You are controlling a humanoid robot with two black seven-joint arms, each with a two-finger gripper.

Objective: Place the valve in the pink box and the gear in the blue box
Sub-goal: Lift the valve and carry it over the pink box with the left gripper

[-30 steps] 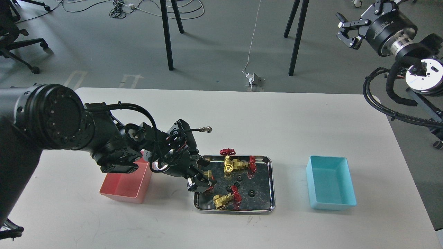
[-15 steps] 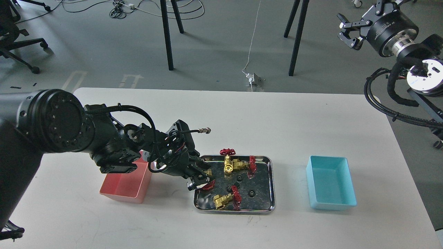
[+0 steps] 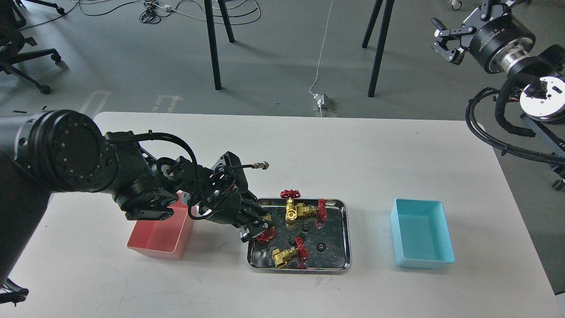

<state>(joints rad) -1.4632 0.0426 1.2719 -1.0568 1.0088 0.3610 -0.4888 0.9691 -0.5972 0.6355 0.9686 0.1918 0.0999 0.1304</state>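
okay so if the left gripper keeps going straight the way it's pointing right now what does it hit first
Most likely the valve at the left end of the steel tray: the left gripper points down and right, its tips right at that red handwheel. Whether they already touch or grip it is unclear.

The left arm reaches in from the left edge, bent low and angled forward and down, its left gripper [image 3: 258,230] at the far end with fingers closed together around something red. The right arm is raised at upper right, its right gripper [image 3: 443,37] spread apart.
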